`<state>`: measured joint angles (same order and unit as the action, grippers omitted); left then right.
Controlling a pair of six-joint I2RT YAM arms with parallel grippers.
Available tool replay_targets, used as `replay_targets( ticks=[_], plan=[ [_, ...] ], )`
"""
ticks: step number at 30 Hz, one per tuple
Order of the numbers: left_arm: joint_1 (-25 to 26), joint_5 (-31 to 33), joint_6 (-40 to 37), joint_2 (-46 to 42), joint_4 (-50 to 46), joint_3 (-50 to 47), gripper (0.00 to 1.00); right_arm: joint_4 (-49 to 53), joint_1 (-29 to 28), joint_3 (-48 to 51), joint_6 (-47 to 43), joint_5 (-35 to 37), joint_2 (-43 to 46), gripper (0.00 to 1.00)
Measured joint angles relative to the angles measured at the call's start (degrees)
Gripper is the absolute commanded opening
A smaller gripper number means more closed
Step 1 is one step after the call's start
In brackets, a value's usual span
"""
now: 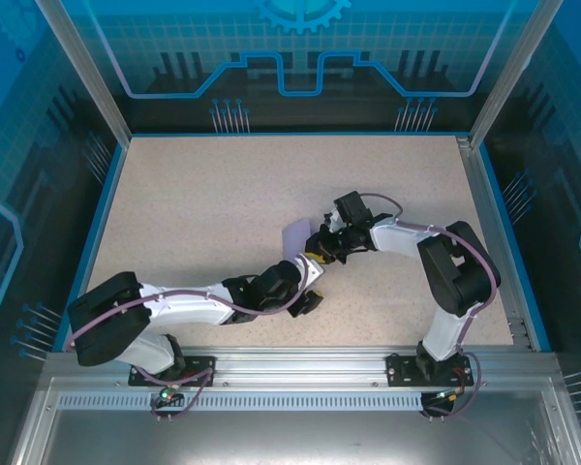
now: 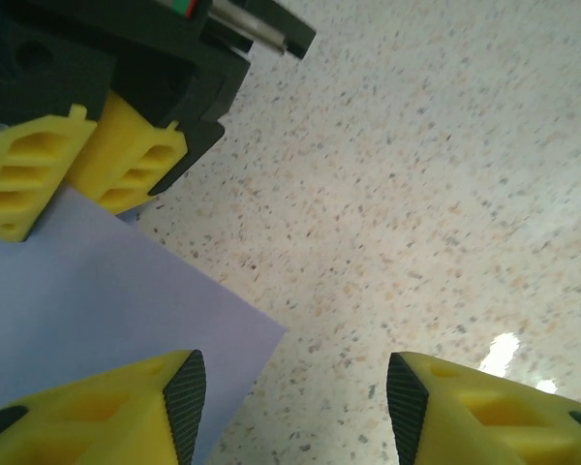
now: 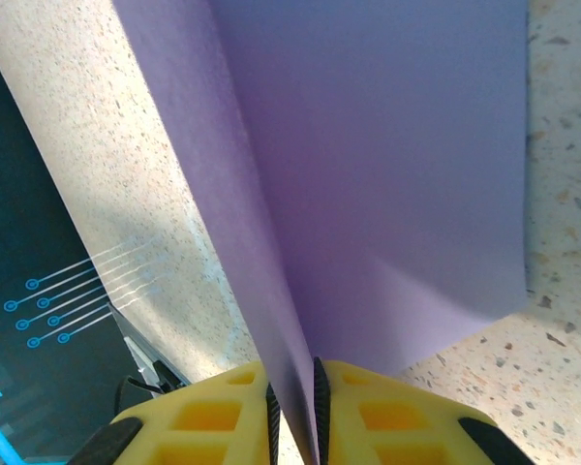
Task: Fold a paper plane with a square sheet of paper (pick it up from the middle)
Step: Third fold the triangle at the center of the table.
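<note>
The right gripper [image 3: 293, 412] pinched a raised fold of the thin, pale lavender square sheet of paper [image 3: 387, 174], jaws pressed together on it, near the middle of the speckled beige counter [image 1: 223, 194]. The left gripper [image 2: 295, 402] stood spread at the sheet's corner, holding nothing.

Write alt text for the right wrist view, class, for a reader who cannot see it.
The right claw pinches a lavender paper between its yellow fingers. The sheet spreads away in two panels that meet at a fold, over a speckled table.
</note>
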<state>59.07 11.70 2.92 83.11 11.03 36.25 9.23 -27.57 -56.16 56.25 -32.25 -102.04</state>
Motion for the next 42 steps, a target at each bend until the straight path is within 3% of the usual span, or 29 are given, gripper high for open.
replay_targets(
  ticks=[6, 19, 25, 42],
  plan=[
    [0.2, 3.2, -0.1, 0.0, 0.0, 0.0, 0.56, 0.8, 0.2, 0.0, -0.4, -0.2, -0.7, 0.21],
    [0.1, 0.5, -6.1, -0.5, 4.7, -3.9, 0.55, 0.9, 0.3, -0.5, -1.1, -1.9, -2.3, 0.22],
    [0.1, 0.5, -8.0, -0.4, 4.5, -3.9, 0.60, 0.7, 0.3, -0.9, -1.2, -2.4, -2.6, 0.22],
    [0.1, 2.5, -12.3, 6.1, 3.3, 0.0, 0.59, 0.6, 0.3, -0.9, -1.2, -2.5, -3.0, 0.22]
  ],
)
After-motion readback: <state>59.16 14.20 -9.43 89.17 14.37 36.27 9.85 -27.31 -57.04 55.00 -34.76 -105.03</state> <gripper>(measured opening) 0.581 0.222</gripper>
